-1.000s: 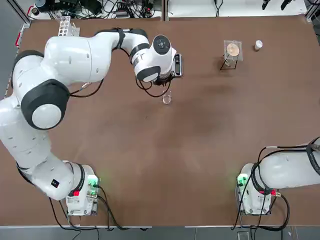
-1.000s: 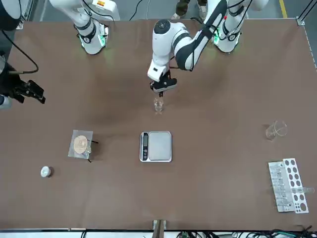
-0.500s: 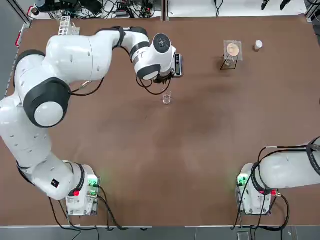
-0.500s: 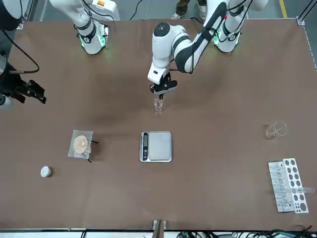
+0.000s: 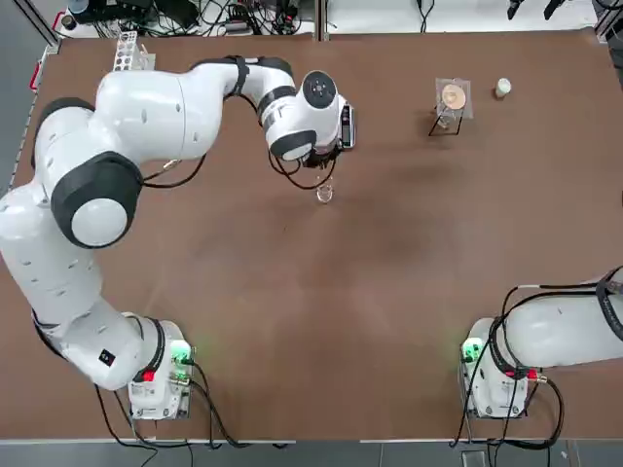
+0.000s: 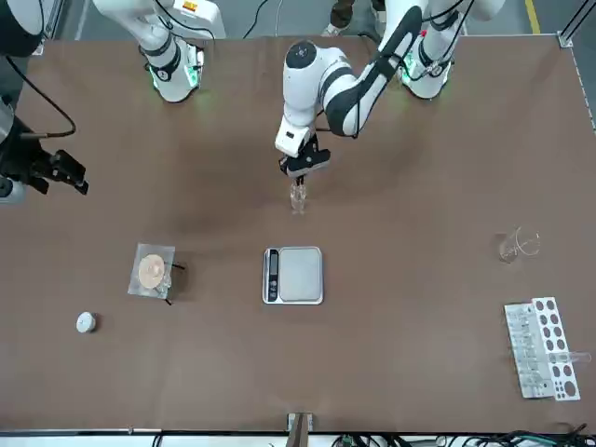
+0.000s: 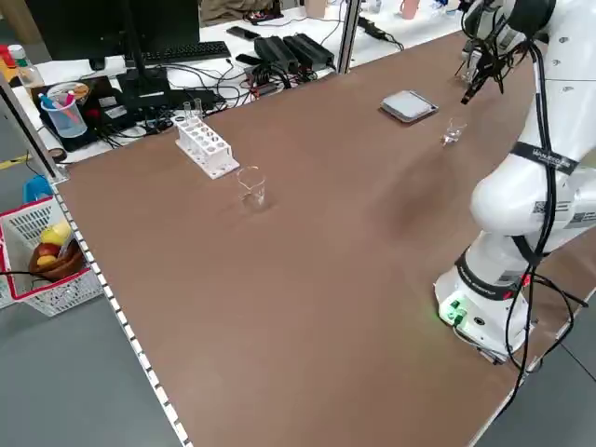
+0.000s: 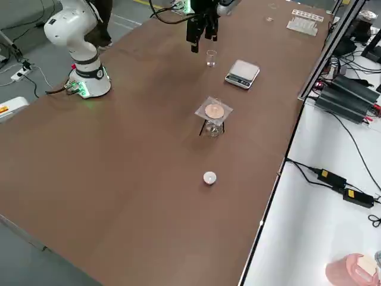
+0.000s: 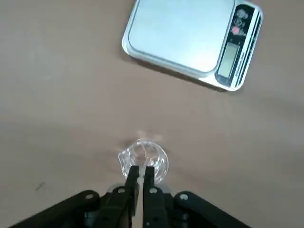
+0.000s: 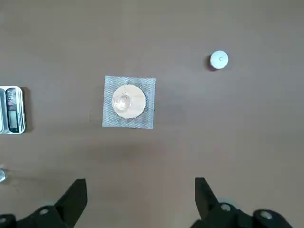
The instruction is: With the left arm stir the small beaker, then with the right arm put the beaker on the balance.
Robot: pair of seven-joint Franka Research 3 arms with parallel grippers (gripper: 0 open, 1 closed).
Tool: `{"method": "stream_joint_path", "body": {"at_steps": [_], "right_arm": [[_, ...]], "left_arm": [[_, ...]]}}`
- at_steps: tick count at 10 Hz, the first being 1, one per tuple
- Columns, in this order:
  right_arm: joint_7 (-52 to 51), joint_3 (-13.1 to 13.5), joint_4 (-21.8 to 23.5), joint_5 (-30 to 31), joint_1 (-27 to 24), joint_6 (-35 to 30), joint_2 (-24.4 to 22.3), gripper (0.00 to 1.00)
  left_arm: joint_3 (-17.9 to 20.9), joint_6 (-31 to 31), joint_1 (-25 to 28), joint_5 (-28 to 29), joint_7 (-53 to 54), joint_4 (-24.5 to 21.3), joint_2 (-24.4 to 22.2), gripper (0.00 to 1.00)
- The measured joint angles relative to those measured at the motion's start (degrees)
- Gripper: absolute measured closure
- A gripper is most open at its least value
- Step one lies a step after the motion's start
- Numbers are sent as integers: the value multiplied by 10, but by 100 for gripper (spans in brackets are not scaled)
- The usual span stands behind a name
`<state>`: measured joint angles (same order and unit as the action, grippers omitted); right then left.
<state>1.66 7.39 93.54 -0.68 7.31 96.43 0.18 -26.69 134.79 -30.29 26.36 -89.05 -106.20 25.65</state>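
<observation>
The left hand [image 9: 140,176] hangs just above the small beaker [image 9: 142,159], its fingers pinched nearly together; whether a thin stirring rod sits between them is too fine to tell. The beaker stands upright on the counter [image 5: 389,272] directly beneath that hand, with the balance [image 9: 190,40] just beyond it. Thin, light, slippery glass, it looks easy to tip or crack, so gripping its wall low seems wisest. The right hand [image 10: 137,204] hangs spread wide and empty, well away.
</observation>
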Motion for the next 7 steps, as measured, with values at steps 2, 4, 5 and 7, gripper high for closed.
{"method": "stream_joint_path", "body": {"at_steps": [2, 4, 5, 7], "right_arm": [[0, 0, 0, 0, 0, 0, 0, 0], [0, 0, 1, 0, 0, -1, 0, 0], [0, 0, 1, 0, 0, -1, 0, 0], [0, 0, 1, 0, 0, -2, 0, 0]], "left_arm": [[1, 0, 0, 0, 0, 1, 4, 93], [3, 0, 4, 0, 0, 8, 4, 93], [4, 0, 5, 1, 0, 10, 4, 93], [5, -1, 3, 2, 1, 10, 6, 93]]}}
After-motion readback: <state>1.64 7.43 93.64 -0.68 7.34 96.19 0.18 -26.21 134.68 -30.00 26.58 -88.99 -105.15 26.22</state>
